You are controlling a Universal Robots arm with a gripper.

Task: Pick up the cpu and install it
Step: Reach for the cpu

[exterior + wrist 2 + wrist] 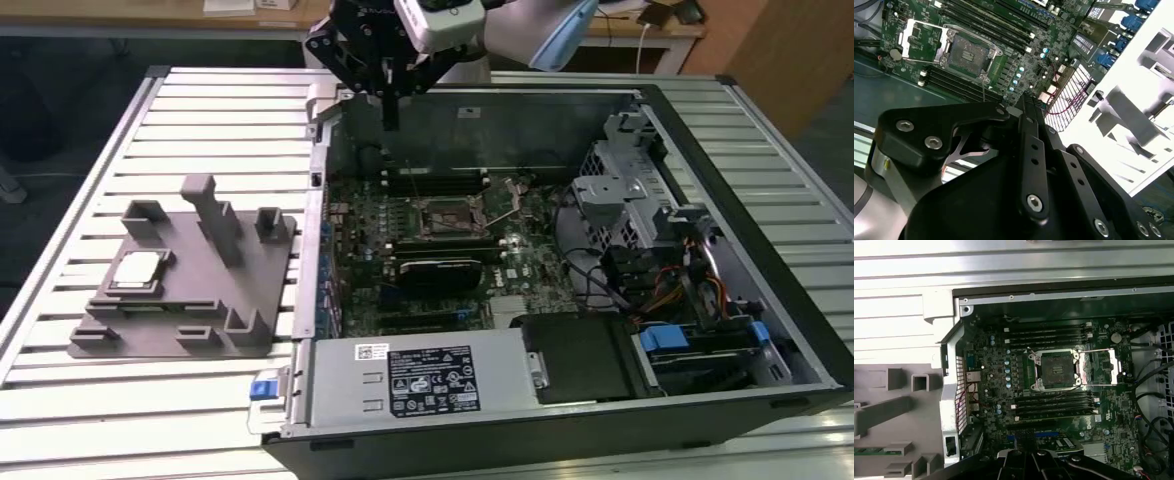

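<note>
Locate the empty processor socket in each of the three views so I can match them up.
Exterior view: socket mid-board inside the open computer case.
Second wrist view: socket on the green board, its metal lid swung open beside it.
First wrist view: socket on the board, lid open alongside.
Shared landmark: the long memory slots flanking the socket on two sides.

The gripper (390, 118) hangs over the far wall of the open case (534, 130), which lies on the table (80, 130). Below it and slightly toward the exterior view's right, the socket (445, 217) sits on the board (354, 290) inside the case. Well off toward the exterior view's left, outside the case, the tray (160, 335) lies on the table with the cpu (138, 270) on it.
</note>
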